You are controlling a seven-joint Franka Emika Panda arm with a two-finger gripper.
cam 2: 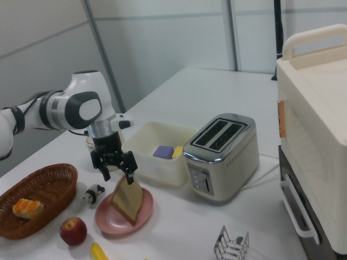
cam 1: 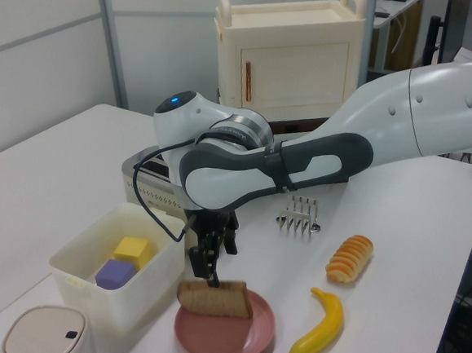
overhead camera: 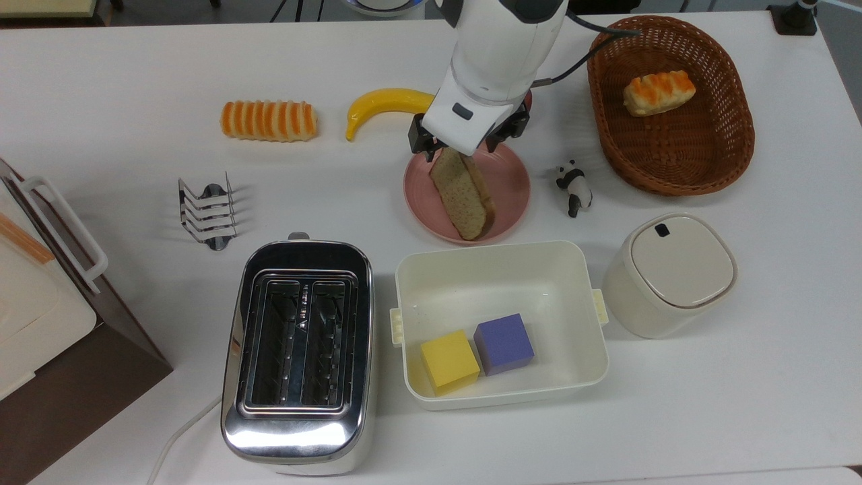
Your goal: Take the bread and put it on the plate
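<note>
Where the bread (overhead camera: 463,197) meets the plate (overhead camera: 508,176), its lower end rests on the pink surface while its upper end leans up toward the gripper (overhead camera: 446,149), so the slice lies tilted rather than flat. In the right view the gripper (cam 2: 115,166) stands directly above the slice's top edge, its two fingers spread apart on either side of that edge and not clamped on it; whether a finger still touches the crust cannot be told. In the left view the bread (cam 1: 214,298) appears low across the plate (cam 1: 244,337), just below the gripper (cam 1: 209,264).

The plate sits near the middle of the worktop (overhead camera: 121,74), closer to its far edge as the top view shows it. A white tub (overhead camera: 498,279) lies just beside the plate on the near side, holding a yellow cube (overhead camera: 449,361) and a purple cube (overhead camera: 504,343). A banana (overhead camera: 384,108) lies near the plate toward the top view's left, a panda figure (overhead camera: 574,188) near it toward the top view's right. A toaster (overhead camera: 299,357) stands toward the near edge.
</note>
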